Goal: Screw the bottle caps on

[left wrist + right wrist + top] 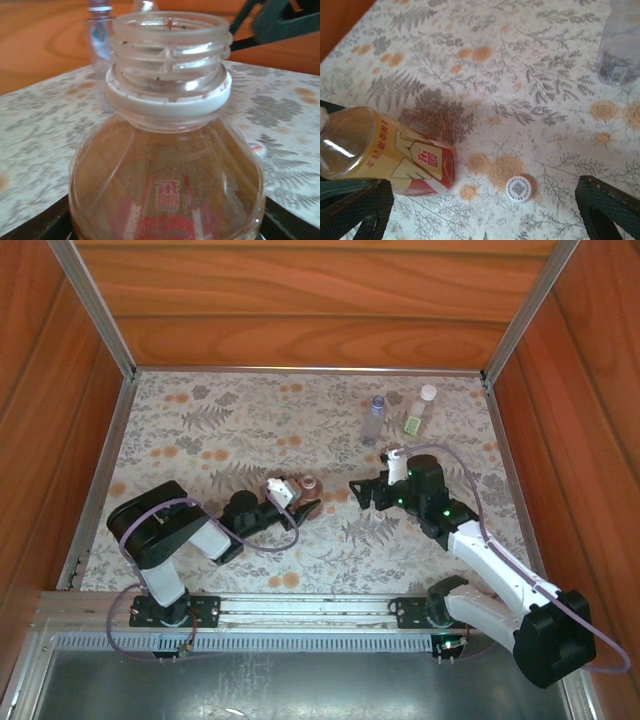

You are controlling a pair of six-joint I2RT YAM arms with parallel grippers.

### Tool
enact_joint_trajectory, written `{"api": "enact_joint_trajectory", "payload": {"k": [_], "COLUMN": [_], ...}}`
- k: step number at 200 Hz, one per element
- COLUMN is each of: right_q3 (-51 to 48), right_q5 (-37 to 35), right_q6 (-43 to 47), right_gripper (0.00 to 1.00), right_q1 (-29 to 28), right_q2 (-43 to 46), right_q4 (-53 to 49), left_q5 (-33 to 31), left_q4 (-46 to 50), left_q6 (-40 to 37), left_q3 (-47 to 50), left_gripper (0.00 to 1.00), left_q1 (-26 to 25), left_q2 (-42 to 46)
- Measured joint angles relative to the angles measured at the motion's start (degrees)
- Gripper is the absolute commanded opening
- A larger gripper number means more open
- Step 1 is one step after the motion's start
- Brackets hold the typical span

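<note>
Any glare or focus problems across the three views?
Left wrist: amber bottle neck sharp, glare on its threads, table behind soft. Right wrist: white cap crisp, own fingers blurred at the bottom corners. Top external: even light, faint shadows.

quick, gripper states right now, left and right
left gripper: closing on the amber bottle
right gripper: open, holding nothing
</note>
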State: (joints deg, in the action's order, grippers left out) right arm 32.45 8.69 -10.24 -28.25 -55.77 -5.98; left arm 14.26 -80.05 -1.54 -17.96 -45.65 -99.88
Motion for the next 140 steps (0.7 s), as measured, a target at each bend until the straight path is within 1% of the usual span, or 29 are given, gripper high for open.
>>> {"api": "enact_joint_trajectory", "payload": {"k": [19,33,35,37,55,74,92,101,108,116,140], "right_q3": [-0.04,0.07,0.09,0.11,0.44,1.38,2.49,3.04,3.45,3.96,5.64], "right_q5": [-2.4,-3.67,-3.82,-4.13,-6.54,-9.03,-11.13,-11.96,-12.52,-13.05,-13.88], "right_q6": [0.28,0.09,0.04,0.04,-0.52,-0.87,-1.07,-1.18,-1.33,-1.9,-2.69], "right_gripper": [0.92,0.91,0.88,0.88,0.87,0.87,0.82,0.78,0.71,0.65,0.61], "right_q1": [-1.6,-2.64,-2.75,-2.93,-4.52,-6.43,-7.89,-8.39,-8.7,-8.98,-9.29], "right_q2": [-0.68,-2.01,-2.19,-2.49,-5.46,-9.66,-13.88,-15.85,-17.38,-19.15,-23.63], "right_q4": [-1.55,-2.62,-2.78,-2.97,-4.35,-5.22,-5.07,-5.03,-4.87,-4.7,-4.11], "left_q5": [5.92,9.9,10.45,10.82,14.38,16.81,18.97,19.8,20.37,20.79,21.27], "left_q4": [-0.09,-0.15,-0.15,-0.15,-0.15,-0.15,-0.15,-0.17,-0.22,-0.33,-0.79], "left_q6": [0.28,0.52,0.52,0.55,0.48,0.26,0.13,0.15,0.15,0.17,0.13], "left_q3": [-1.27,-2.23,-2.34,-2.45,-2.99,-3.13,-3.3,-3.34,-3.43,-3.54,-3.67], "left_gripper": [0.64,0.64,0.64,0.64,0.64,0.63,0.62,0.62,0.62,0.62,0.62], "left_q1": [1.4,2.58,2.75,2.86,3.74,4.37,4.98,5.33,5.57,5.64,5.68], "left_q2": [-1.33,-2.23,-2.36,-2.43,-2.97,-3.17,-3.37,-3.48,-3.58,-3.74,-4.15]}}
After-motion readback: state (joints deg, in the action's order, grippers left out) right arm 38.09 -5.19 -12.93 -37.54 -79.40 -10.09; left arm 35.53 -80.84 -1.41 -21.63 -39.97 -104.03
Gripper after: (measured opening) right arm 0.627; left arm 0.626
